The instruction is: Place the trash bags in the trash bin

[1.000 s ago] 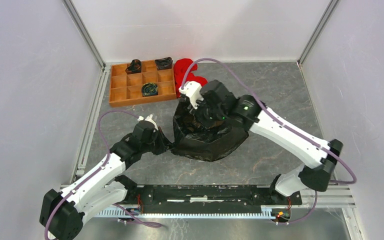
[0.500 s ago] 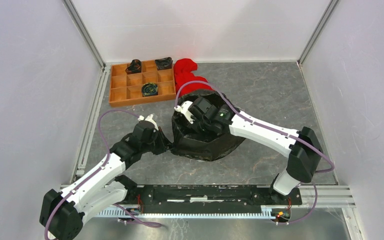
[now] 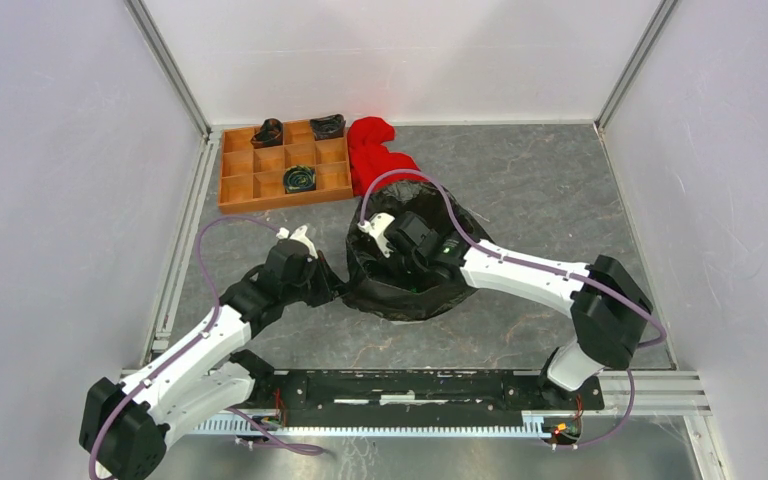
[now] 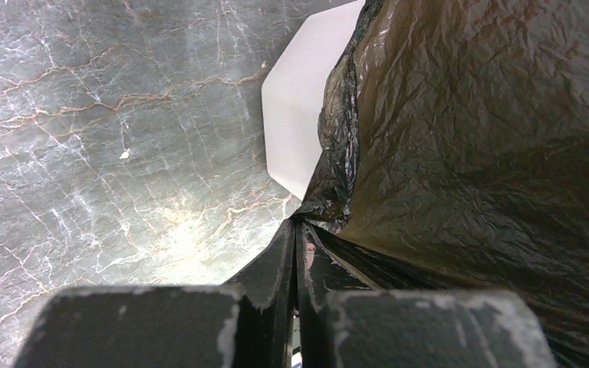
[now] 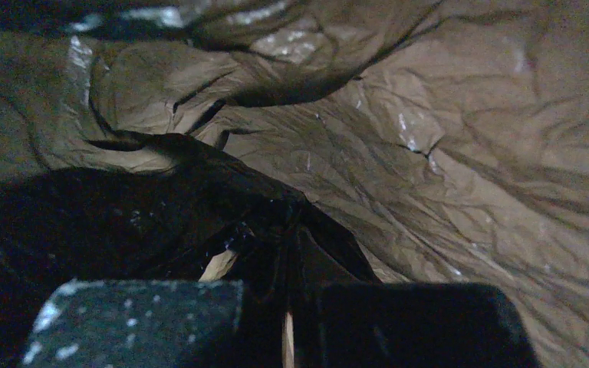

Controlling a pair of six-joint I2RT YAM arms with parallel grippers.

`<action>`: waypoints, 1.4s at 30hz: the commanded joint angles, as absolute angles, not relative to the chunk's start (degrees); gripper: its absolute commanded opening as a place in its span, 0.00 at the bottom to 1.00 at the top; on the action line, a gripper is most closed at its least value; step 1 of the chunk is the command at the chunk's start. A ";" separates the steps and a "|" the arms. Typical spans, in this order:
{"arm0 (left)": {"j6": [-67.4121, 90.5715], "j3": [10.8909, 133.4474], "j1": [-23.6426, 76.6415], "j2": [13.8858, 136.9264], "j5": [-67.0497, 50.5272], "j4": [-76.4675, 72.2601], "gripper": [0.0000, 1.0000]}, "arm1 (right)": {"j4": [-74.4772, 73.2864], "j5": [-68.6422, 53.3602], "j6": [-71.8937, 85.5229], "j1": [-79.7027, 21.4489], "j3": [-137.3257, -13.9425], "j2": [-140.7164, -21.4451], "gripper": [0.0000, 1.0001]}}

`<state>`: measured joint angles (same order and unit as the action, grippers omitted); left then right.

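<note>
Both tools are clamped on the trash bag (image 3: 438, 296), which lines the trash bin (image 4: 295, 115) and drapes over its rim. The left gripper (image 4: 297, 226) pinches film at the bin's left outer edge, and the right gripper (image 5: 285, 230) grips a fold down inside the bin. Just behind the bin lies a red cloth (image 3: 375, 155).

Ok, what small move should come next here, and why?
Probably the right gripper, shut on a fold of the trash bag, should open to let the fold go. The left gripper pins the bag's edge beside the trash bin, and loose film is bunched inside.
</note>
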<state>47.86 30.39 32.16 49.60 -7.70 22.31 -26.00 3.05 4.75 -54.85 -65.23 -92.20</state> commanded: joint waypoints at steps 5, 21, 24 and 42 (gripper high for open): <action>43.73 34.01 32.08 49.30 -8.77 21.65 0.09 | -21.97 4.41 6.35 -54.78 -65.04 -93.90 0.00; 40.15 35.07 32.08 47.91 -9.67 26.18 0.16 | -40.53 9.51 15.62 -56.33 -82.26 -94.66 0.36; 41.09 34.17 32.08 46.53 -8.39 26.03 0.17 | -41.81 10.92 16.41 -56.68 -83.26 -92.90 0.39; 49.27 29.58 32.09 38.69 -0.99 29.52 0.35 | -40.19 10.55 11.21 -56.90 -91.77 -77.99 0.64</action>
<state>45.65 30.46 32.16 41.25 -4.82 28.05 -44.64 11.42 13.65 -56.64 -89.43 -85.71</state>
